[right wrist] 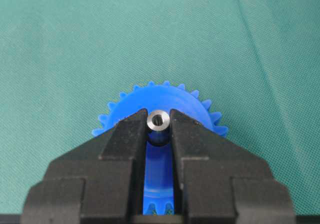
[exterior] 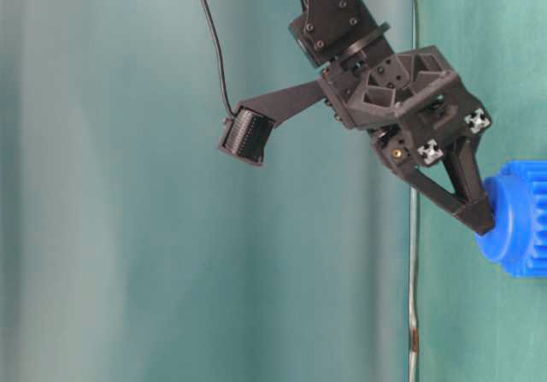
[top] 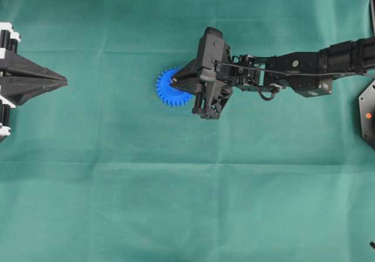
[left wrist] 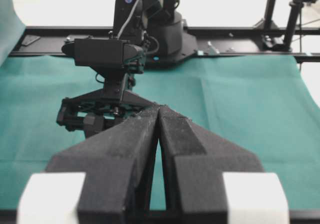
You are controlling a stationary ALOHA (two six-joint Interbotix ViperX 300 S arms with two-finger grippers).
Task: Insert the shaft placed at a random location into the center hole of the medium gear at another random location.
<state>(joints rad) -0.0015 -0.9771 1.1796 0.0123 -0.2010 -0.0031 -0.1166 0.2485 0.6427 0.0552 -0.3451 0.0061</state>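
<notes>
Green cloth (top: 187, 203) covers the table. Mid-frame overhead, the right gripper (right wrist: 159, 129) pinches the shaft (right wrist: 158, 120) upright over the medium gear (top: 167, 89), at its hub; seating in the center hole looks unfinished. The left gripper (left wrist: 159, 115), at the left edge, is pressed together.

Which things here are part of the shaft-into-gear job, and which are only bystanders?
Part of the job:
- shaft, pinched in the right gripper
- medium gear, beneath the fingertips

Bystanders:
- left gripper, shut, parked at the left edge
- green cloth
</notes>
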